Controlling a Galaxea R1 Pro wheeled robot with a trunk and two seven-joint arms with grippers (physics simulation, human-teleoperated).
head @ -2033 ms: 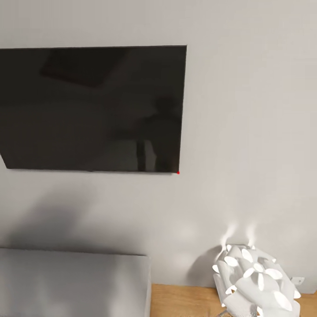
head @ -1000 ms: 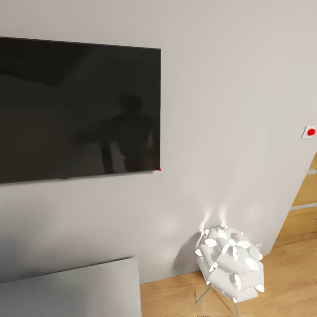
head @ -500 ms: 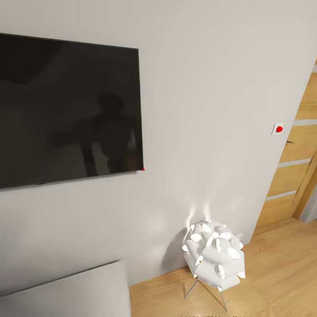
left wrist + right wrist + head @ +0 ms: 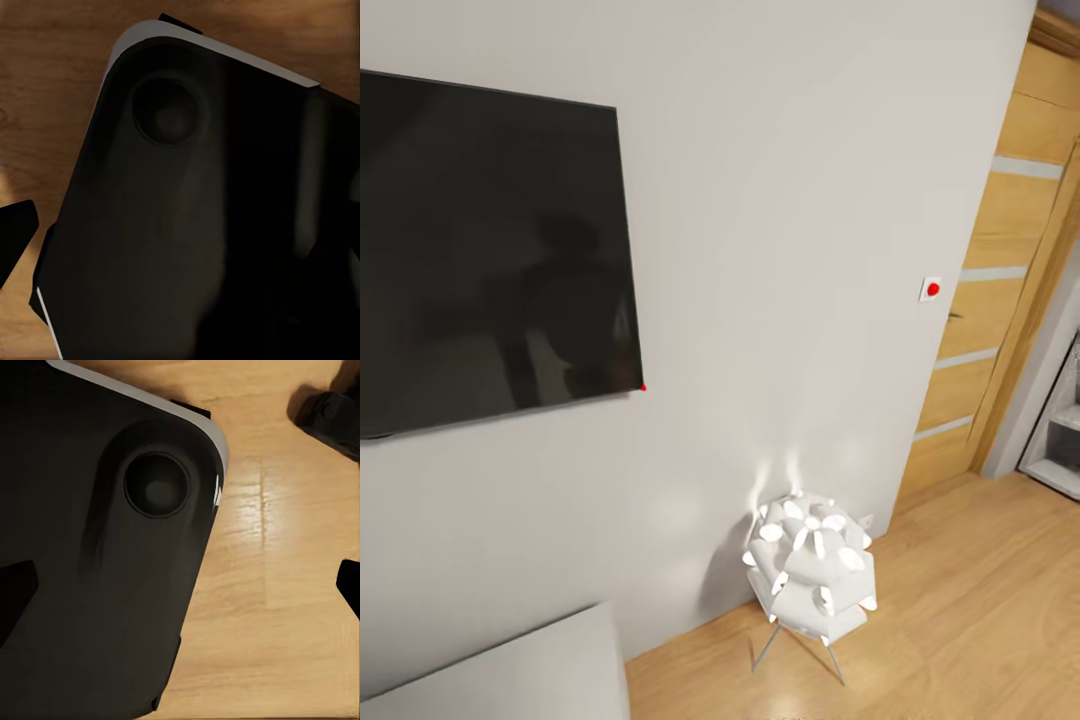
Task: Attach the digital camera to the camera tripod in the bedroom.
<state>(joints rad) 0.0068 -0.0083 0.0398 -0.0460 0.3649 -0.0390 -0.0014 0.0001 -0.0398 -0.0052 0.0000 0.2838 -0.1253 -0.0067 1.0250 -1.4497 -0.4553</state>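
Facing glossy black wall screen (image 4: 490, 250), petal-shaped white lamp (image 4: 810, 570), banded wooden door (image 4: 1000, 270)

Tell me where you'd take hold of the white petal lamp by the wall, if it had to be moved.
Probably one of the thin metal legs just below the shade, coming from the open floor side, since the wall stands right behind the lamp. The shade is a broad ball of petals, likely too wide and fragile for the jaws; the legs are slim rods, splayed apart.

A screen (image 4: 490, 250) hangs on the wall (image 4: 790, 200). Right of it and lower, a lamp (image 4: 812, 570) stands on the floor (image 4: 980, 620) against the wall. A door (image 4: 1000, 280) stands farther right, a switch (image 4: 930, 290) just beside it.
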